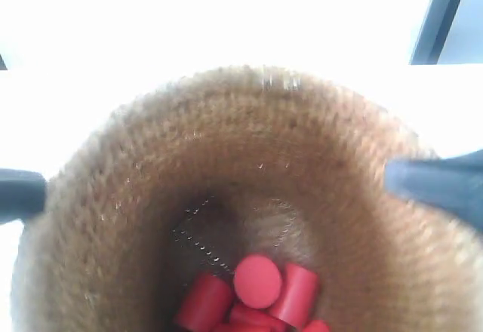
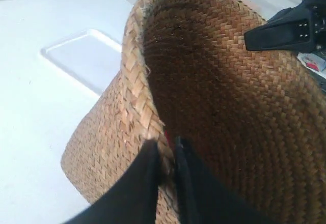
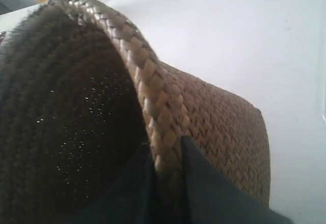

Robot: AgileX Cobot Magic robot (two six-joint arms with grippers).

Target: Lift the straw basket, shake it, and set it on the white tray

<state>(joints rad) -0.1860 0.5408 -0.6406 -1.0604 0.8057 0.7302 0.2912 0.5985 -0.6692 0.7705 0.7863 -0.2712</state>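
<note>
Exterior view, read across: the arm at the exterior view's left [image 1: 19, 192] met the rim of the straw basket [image 1: 241, 136]. The basket's mouth faced the camera and filled the frame, with red cylinders [image 1: 260, 283] heaped at its dark bottom. The arm at the exterior view's right [image 1: 438, 185] met the opposite rim. Whether the base was clear of the table [image 2: 30, 112] could not be told for certain.

In the left wrist view the left pincer [image 2: 165, 147] was nearly closed, nipping the woven wall between its fingers, one inside and one outside. The right pincer [image 3: 165, 150] gripped the braided rim the same way on the far side.

The white tray [image 2: 84, 56] lay bare on the table, near the basket and apart from it, beyond the wall the left pincer held. The set-down would therefore seem to call for carrying the basket toward the left arm's side — that arm being the nearer — with both grips kept level.
</note>
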